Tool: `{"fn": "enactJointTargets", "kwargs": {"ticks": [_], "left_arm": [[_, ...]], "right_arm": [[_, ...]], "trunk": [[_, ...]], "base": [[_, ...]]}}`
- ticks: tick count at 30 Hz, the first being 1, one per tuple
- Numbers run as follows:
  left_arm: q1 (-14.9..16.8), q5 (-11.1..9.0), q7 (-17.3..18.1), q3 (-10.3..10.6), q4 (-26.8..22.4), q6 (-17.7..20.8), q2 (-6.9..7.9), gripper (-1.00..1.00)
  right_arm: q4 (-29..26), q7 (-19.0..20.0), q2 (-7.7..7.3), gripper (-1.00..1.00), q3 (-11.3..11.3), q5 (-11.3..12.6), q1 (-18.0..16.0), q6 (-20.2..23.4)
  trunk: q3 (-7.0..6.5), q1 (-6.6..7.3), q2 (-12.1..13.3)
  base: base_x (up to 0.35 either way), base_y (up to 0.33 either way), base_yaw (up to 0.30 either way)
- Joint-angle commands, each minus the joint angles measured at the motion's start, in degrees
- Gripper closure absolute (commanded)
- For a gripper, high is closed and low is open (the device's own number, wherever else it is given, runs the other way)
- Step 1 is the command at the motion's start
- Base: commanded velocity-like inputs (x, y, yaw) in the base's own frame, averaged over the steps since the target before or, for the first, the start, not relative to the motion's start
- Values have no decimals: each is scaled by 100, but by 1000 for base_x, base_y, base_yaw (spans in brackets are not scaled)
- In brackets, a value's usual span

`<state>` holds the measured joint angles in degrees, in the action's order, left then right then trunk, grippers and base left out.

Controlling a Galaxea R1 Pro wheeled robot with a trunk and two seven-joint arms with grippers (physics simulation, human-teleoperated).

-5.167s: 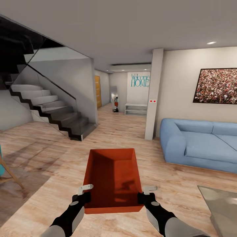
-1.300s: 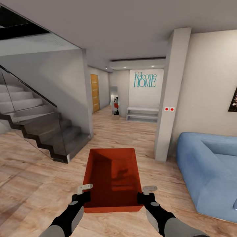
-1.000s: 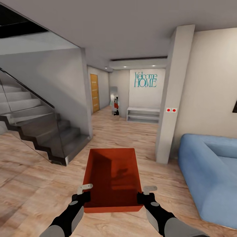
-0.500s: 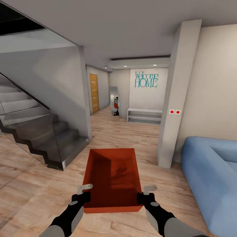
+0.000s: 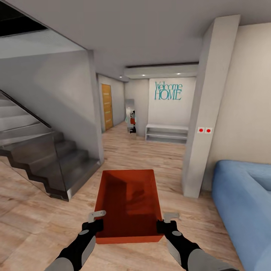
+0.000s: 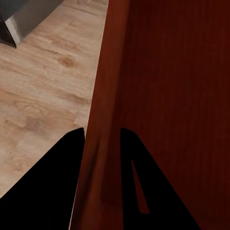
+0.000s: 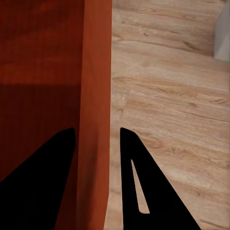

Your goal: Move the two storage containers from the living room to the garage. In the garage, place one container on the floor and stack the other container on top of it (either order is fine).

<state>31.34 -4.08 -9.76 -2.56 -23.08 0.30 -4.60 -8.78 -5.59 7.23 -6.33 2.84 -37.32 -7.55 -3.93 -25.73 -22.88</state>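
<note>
Seemingly, storage container (image 5: 128, 203) between both grippers.

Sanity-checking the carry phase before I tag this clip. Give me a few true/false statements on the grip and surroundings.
1. Each gripper clamps a side wall of the storage container: left gripper, right gripper. True.
2. The container holds a second box. False: it is empty.
3. The floor underneath is dark grey concrete. False: it is light wood plank.
4. A blue sofa sits on the robot's right. True.
5. The staircase is on the robot's right. False: it is on the left.
</note>
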Motion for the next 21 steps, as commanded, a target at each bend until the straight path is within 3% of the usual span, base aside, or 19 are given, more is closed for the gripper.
{"fn": "enactJointTargets", "kwargs": {"ticks": [1, 21], "left_arm": [[1, 4, -26, -36, -13, 9, 99, 100], [-1, 3, -26, -38, -20, 6, 105, 100]], "right_arm": [[8, -44, -47, 100, 44, 32, -4, -19], [8, -47, -55, 100, 44, 32, -3, -16]], "trunk": [[2, -5, -4], [2, -5, -4]], "base": [[321, 0, 0], [321, 0, 0]]}}
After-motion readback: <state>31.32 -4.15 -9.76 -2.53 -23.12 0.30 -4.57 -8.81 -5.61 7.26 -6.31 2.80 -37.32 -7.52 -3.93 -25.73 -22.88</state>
